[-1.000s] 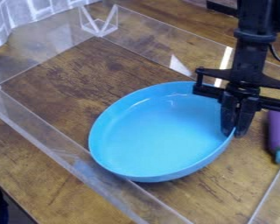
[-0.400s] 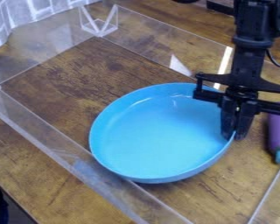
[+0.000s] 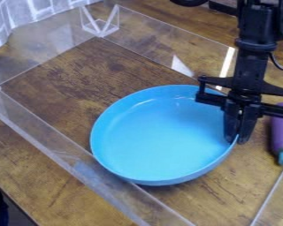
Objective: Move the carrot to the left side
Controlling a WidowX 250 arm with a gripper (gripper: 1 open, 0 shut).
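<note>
The carrot shows nowhere in this view; it is either hidden or out of view. My black gripper (image 3: 236, 132) points almost straight down at the right inner rim of a wide blue bowl (image 3: 132, 141). Its fingers are closed on the bowl's rim, which shows between them. The tips reach down to the bowl's edge. What I can see of the bowl's inside is bare.
A purple object (image 3: 281, 134) lies on the wooden table just right of the gripper. Low clear plastic walls (image 3: 61, 150) fence the table on the left and front. A small clear plastic stand (image 3: 100, 18) sits at the back left.
</note>
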